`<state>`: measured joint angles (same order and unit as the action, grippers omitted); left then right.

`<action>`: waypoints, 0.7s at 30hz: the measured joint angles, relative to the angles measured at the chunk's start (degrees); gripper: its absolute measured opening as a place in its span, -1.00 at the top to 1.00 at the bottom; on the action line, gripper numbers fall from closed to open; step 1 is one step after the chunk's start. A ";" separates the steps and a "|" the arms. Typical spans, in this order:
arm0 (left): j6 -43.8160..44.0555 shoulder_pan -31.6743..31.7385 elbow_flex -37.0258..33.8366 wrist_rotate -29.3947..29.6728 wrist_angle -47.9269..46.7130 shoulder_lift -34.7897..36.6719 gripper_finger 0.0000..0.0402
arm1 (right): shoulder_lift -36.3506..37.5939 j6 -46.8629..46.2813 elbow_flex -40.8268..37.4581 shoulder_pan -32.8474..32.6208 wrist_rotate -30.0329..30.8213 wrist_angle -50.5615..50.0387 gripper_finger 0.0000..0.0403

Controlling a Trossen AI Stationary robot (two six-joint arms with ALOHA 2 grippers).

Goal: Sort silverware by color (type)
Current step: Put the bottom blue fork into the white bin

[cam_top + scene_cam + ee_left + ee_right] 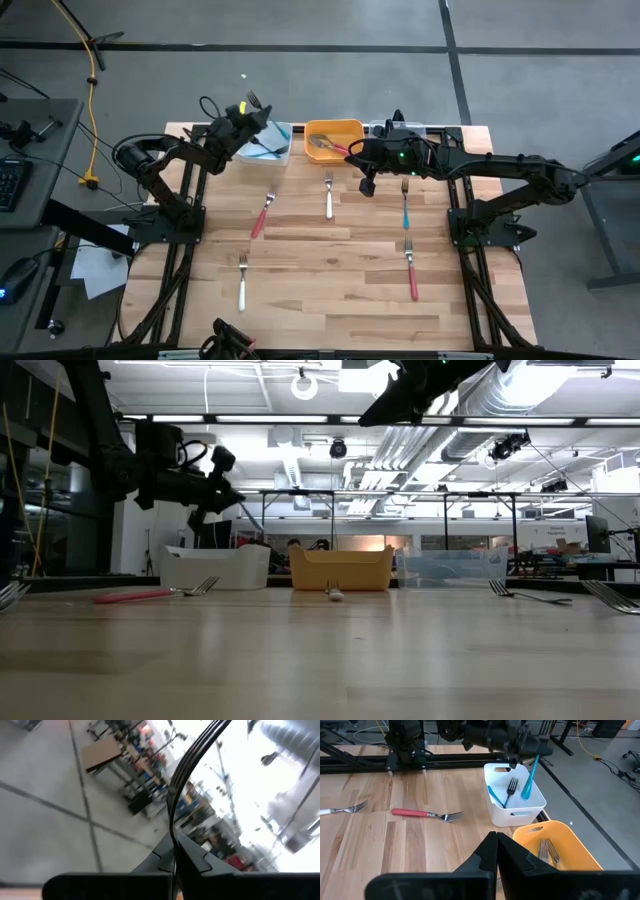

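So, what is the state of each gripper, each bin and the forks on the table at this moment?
Left gripper: shut on a blue fork, above the white bin.
Right gripper: shut, nothing seen in it, near the orange bin.
White bin: holds blue-handled forks.
Orange bin: holds forks.
Clear bin: contents cannot be told.
Loose forks: five lie flat on the table, unsorted.

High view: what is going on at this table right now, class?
The left gripper holds a blue-handled fork over the white bin, which already has blue forks in it. The right gripper, shut and empty, hovers beside the orange bin, which holds a few forks. Five more forks lie unsorted on the table: two red, two white, one blue.
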<state>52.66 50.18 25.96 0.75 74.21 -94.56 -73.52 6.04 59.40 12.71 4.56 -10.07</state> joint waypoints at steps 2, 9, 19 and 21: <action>-0.37 0.02 0.00 -0.79 -0.81 1.11 1.00 | 0.00 0.00 0.00 0.00 0.00 -0.06 0.99; -16.42 -2.85 1.58 2.50 -31.14 15.27 1.00 | 0.00 0.71 0.00 0.00 -0.48 -1.73 0.99; -33.71 -1.02 24.66 1.61 -88.04 29.24 1.00 | 0.00 2.35 0.00 0.00 -1.37 -1.96 0.99; -27.63 1.01 24.82 -5.26 -86.44 29.24 1.00 | 0.00 2.89 0.00 0.00 -1.68 -1.95 0.99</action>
<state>25.04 51.19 50.78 -4.52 -12.23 -65.32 -73.52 8.93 59.40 12.71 2.87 -12.01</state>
